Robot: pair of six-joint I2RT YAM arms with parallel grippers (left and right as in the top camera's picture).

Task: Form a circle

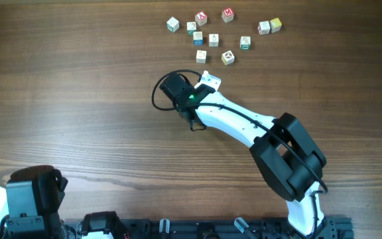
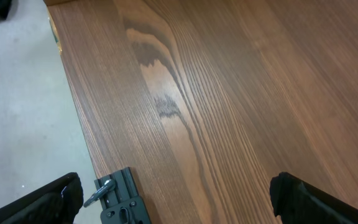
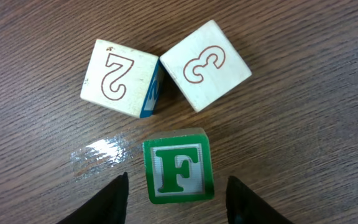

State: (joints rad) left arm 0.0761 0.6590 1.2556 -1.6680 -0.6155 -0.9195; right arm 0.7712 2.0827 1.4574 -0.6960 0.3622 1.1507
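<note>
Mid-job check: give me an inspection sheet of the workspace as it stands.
Surface: brown wood-grain table, glossy patch beside the cluster.
Job's things: pale wooden cube "2" and pale cube "3" touching; green cube "F" apart; no ring.
Clutter: loose alphabet cubes scattered nearby.
Grippers: left gripper open, empty; right gripper open, straddling F.
Cables: black cable loop at right wrist.
Surroundings: pale floor.

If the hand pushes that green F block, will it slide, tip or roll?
The green F block looks like a rigid wooden cube lying flat, so it should slide rather than roll. Its glossy face suggests it may slip or twist if pushed off-centre. Tiny beside the arm, it is probably light.
</note>
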